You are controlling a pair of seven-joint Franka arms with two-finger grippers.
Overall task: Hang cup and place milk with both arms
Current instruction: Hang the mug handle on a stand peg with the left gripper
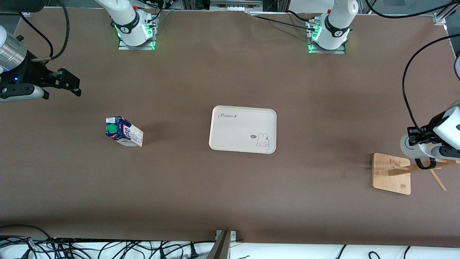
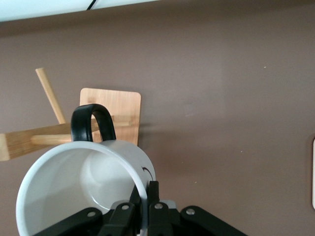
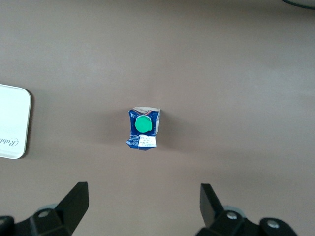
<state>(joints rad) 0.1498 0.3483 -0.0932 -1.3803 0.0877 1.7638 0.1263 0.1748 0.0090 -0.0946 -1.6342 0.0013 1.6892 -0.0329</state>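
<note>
The white cup [image 1: 409,144] is gripped by its rim in my left gripper [image 1: 417,138], over the wooden rack [image 1: 391,172] at the left arm's end of the table. In the left wrist view the fingers [image 2: 154,191] pinch the cup's wall [image 2: 83,187], and the black handle [image 2: 93,120] lies against a wooden peg [image 2: 49,139]; I cannot tell whether it is hooked on. The milk [image 1: 124,131] stands on the table toward the right arm's end. My right gripper [image 1: 73,86] is open and empty; it hovers high, with the milk [image 3: 142,129] below it and ahead of its fingers [image 3: 76,201].
A cream tray [image 1: 242,144] with a rabbit drawing lies at the table's middle, between the milk and the rack; its corner shows in the right wrist view [image 3: 12,123]. The rack's base [image 2: 110,110] and slanted pegs [image 2: 49,93] show beside the cup. Cables run along the table's front edge.
</note>
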